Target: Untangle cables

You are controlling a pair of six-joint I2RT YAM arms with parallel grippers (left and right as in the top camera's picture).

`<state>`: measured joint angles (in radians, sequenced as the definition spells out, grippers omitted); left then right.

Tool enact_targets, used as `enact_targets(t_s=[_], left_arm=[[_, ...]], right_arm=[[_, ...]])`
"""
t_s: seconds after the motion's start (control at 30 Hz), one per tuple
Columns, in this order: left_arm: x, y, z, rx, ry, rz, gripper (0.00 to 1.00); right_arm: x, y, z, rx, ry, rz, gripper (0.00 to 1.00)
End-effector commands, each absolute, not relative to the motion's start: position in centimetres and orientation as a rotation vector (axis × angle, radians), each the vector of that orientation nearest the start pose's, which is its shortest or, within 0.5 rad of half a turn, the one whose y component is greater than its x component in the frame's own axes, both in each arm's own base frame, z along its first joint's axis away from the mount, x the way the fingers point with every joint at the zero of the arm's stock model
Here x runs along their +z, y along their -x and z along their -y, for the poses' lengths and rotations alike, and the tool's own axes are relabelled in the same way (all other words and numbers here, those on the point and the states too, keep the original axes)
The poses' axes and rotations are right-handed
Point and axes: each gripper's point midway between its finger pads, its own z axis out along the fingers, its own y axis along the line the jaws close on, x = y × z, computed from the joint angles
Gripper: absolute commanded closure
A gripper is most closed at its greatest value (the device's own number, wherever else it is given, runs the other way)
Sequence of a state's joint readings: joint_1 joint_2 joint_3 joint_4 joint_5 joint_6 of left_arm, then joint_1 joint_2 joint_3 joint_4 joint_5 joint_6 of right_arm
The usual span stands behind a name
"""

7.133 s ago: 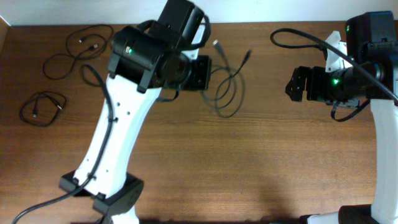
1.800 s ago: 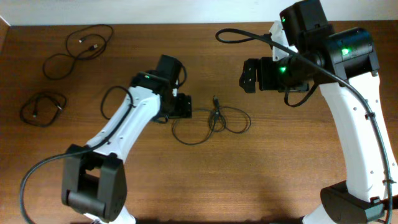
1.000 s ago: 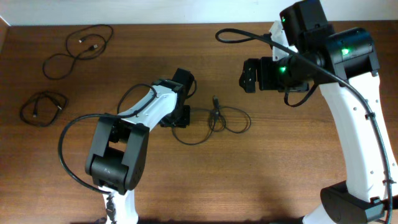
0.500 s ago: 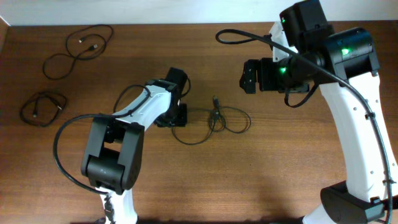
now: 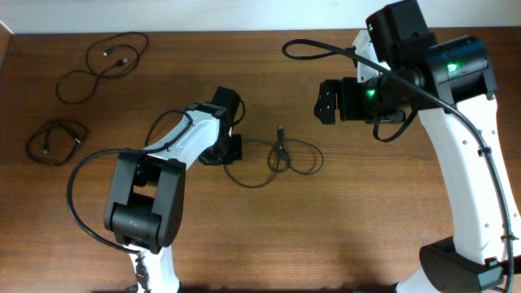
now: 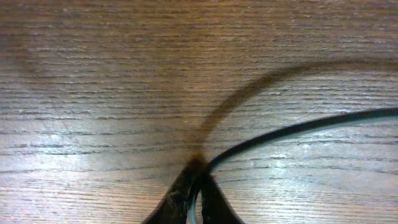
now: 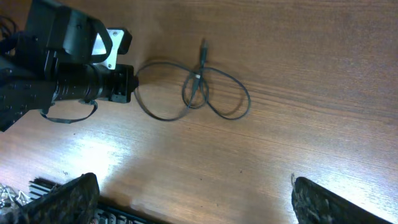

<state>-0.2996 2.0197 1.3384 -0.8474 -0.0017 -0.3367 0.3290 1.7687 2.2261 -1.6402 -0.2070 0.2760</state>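
A thin black cable (image 5: 277,159) lies in crossed loops mid-table, one plug end (image 5: 280,130) pointing away. My left gripper (image 5: 239,148) sits low at the loops' left end, shut on that cable. In the left wrist view the cable (image 6: 292,129) curves off to the right from between the closed left gripper (image 6: 198,186) tips. My right gripper (image 5: 324,99) hovers open above and right of the loops. The right wrist view has its wide-apart fingers (image 7: 69,198) at the bottom corners, with the looped cable (image 7: 205,93) and the left gripper (image 7: 127,84) below it.
Two more cables lie apart at the table's left: a loose loop (image 5: 98,63) at the back and a small coil (image 5: 55,140) nearer the left edge. The right arm's thick black cord (image 5: 317,47) arches over the back right.
My left gripper has closed on the cable's left end and edged left, dragging the loops slightly that way. The right arm has moved left and stayed open.
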Motion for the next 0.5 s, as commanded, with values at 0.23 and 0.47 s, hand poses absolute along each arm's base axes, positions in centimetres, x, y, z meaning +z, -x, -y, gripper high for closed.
enact_targets(t_s=[0.23,0.47], left_arm=[[12.5,-37.2,13.5,-0.206,-0.002,-3.116,1.00],[30.4,-37.2,19.8,-0.828,-0.217,-2.707,1.00]], right_arm=[[31.0,-33.0,-15.4,0.453,0.153,-2.782,0.02],[31.2,-33.3,-15.4,0.455,0.153,-2.768,0.01]])
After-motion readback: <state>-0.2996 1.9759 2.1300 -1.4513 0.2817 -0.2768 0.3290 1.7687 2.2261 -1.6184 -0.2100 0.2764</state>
